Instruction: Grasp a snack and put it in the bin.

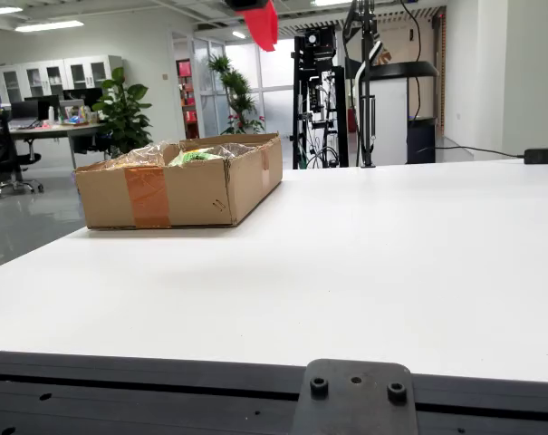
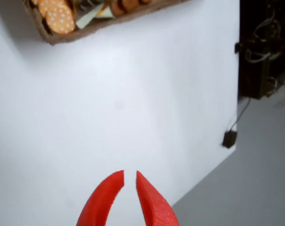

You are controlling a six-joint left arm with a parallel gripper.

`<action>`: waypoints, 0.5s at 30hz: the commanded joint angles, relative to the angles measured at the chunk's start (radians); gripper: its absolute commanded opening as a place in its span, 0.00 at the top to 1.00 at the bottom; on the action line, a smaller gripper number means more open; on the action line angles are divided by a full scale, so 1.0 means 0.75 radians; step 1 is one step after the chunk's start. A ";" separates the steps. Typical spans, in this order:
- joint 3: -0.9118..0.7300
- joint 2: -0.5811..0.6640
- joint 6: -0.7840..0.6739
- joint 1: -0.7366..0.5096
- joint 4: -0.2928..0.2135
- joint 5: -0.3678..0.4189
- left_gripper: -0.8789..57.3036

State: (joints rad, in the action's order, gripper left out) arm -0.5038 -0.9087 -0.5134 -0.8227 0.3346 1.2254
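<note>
Mia: Side view first. What sits at nine o'clock?

Ben: A brown cardboard box (image 1: 185,188) sits on the white table (image 1: 373,272). It has orange tape on its front. Shiny snack bags (image 1: 194,155) poke over its rim, one of them green.

Mia: And at twelve o'clock?

Ben: A red gripper (image 1: 262,23) hangs high at the top edge. It is well above the table and to the right of the box.

Mia: At one o'clock?

Ben: A black frame with wires (image 1: 319,95) stands behind the table. A small black plug box (image 1: 543,156) lies at the table's far edge, at three o'clock.

Mia: Now the view that rides on the gripper. What is at eleven o'clock?

Ben: The box (image 2: 62,35) corner shows at the top. Inside are orange round snacks with white dots (image 2: 57,19), and brown cookies (image 2: 126,5) at twelve o'clock.

Mia: And at six o'clock?

Ben: The red gripper (image 2: 130,176) points up. Its two tips are almost together, with a thin gap. Nothing is between them.

Mia: So where are the snacks?

Ben: All the ones I see are in the box, well apart from the gripper.
</note>
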 commanded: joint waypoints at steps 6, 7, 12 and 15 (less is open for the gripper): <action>0.027 0.022 0.044 -0.074 -0.101 0.034 0.96; 0.024 0.030 0.048 -0.078 -0.111 0.037 0.97; -0.027 0.083 0.059 -0.099 -0.154 0.042 0.98; -0.091 0.127 0.061 -0.119 -0.165 0.043 0.98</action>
State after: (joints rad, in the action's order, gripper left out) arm -0.5324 -0.8393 -0.4675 -0.9023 0.2148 1.2586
